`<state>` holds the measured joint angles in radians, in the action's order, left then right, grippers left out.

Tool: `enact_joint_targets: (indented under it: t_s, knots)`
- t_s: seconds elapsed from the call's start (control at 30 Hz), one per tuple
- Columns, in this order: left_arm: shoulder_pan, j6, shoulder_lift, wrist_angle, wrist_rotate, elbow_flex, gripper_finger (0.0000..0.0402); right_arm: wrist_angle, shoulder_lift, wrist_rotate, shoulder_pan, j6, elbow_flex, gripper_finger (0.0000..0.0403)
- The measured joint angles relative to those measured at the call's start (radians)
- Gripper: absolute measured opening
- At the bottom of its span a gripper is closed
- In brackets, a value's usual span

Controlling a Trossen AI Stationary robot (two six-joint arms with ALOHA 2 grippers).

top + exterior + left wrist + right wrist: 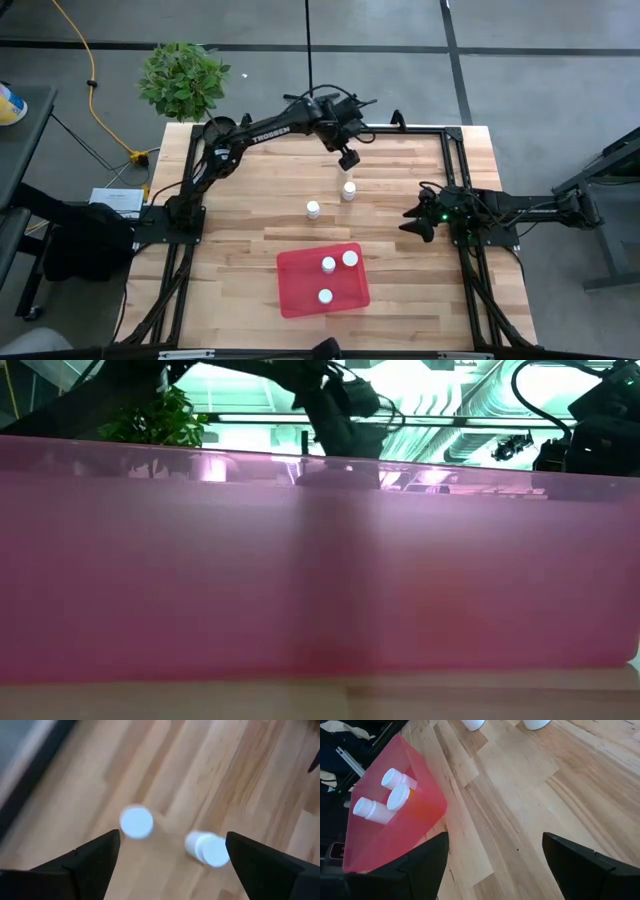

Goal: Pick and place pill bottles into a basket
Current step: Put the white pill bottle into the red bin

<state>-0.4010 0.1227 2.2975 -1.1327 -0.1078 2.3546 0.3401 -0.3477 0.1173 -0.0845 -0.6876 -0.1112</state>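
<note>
Two pill bottles with white caps stand upright on the wooden table (348, 190) (313, 209); both also show in the left wrist view (136, 821) (207, 848). Three more bottles (328, 264) (350, 258) (325, 296) are in the red tray (300, 295); all of them stand upright. My left gripper (348, 158) (172, 855) is open and empty, above the two bottles on the table, just to their far side. My right gripper (412, 222) (492, 865) is open and empty at the table's right.
The red tray's wall (320, 560) fills the low view. A potted plant (182, 78) stands beyond the table's far left corner. Dark arm frames (455, 170) run along the table's left and right sides. Bare wood lies between the bottles on the table and the tray.
</note>
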Motion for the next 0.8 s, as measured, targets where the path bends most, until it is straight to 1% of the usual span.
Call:
enact_joint_targets:
  t_s: [0.13,0.17,0.27,0.47,0.6,0.8]
  knots:
    - [-0.004,0.04,0.032,-0.011,-0.035,0.003,0.0391,0.0,0.0,0.003,0.0,0.0,0.0,0.0312]
    - [-0.004,0.04,0.042,-0.033,-0.037,0.002,0.0389,0.0,0.0,0.003,0.0,0.0,0.0,0.0312]
    - [0.004,0.04,0.077,-0.022,-0.032,0.0,0.0388,0.001,0.0,0.008,0.0,0.0,0.0,0.0312]
    - [0.01,0.039,0.094,0.033,0.043,0.0,0.0388,0.002,0.0,0.011,0.0,-0.003,0.0,0.0312]
    - [0.008,0.037,0.094,0.07,0.117,0.0,0.0388,0.002,0.0,0.011,0.0,-0.008,0.0,0.0312]
    - [0.009,0.009,0.109,0.057,0.124,0.001,0.0388,0.002,0.0,0.011,0.0,-0.011,0.0,0.0312]
